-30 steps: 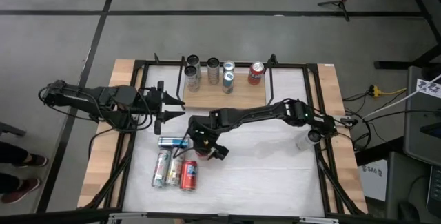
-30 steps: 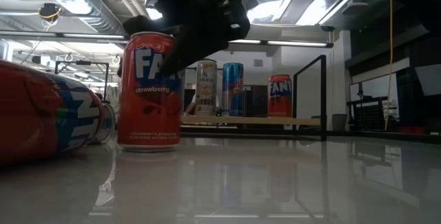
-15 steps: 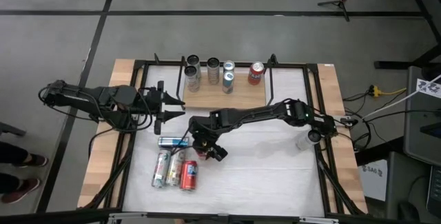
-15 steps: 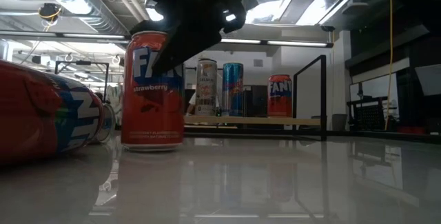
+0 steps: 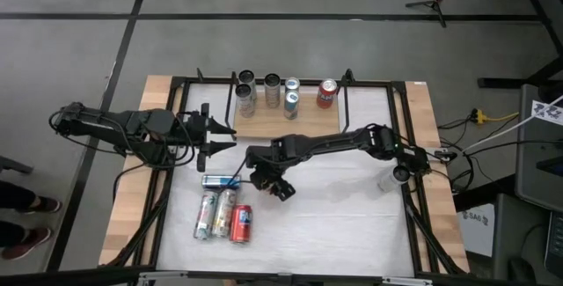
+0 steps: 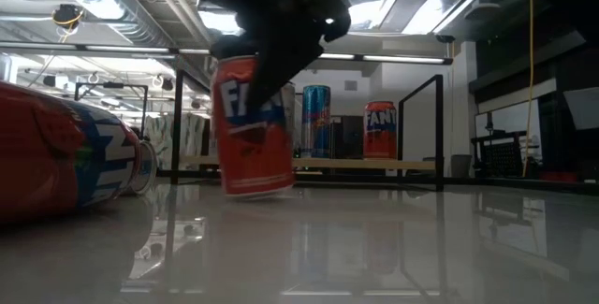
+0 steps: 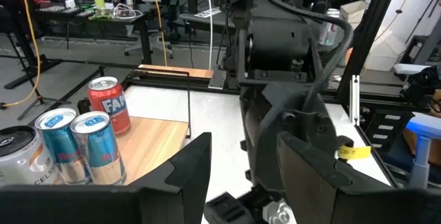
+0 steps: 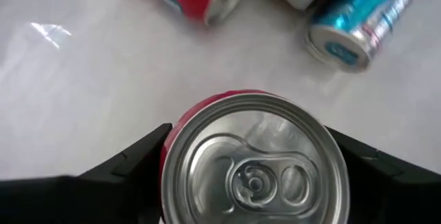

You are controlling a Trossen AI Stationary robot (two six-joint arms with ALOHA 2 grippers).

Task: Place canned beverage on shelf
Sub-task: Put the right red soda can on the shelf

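While the red Fanta can (image 6: 251, 122) is gripped by the right gripper's (image 5: 264, 179) fingers, tilted above the worktop (image 5: 352, 216), at six o'clock from the shelf (image 5: 303, 121), the left gripper's (image 5: 224, 136) fingers are held apart, empty.

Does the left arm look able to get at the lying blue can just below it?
Probably yes: the blue can lies just below the left gripper, nothing between; the right gripper with its red can crowds one end.
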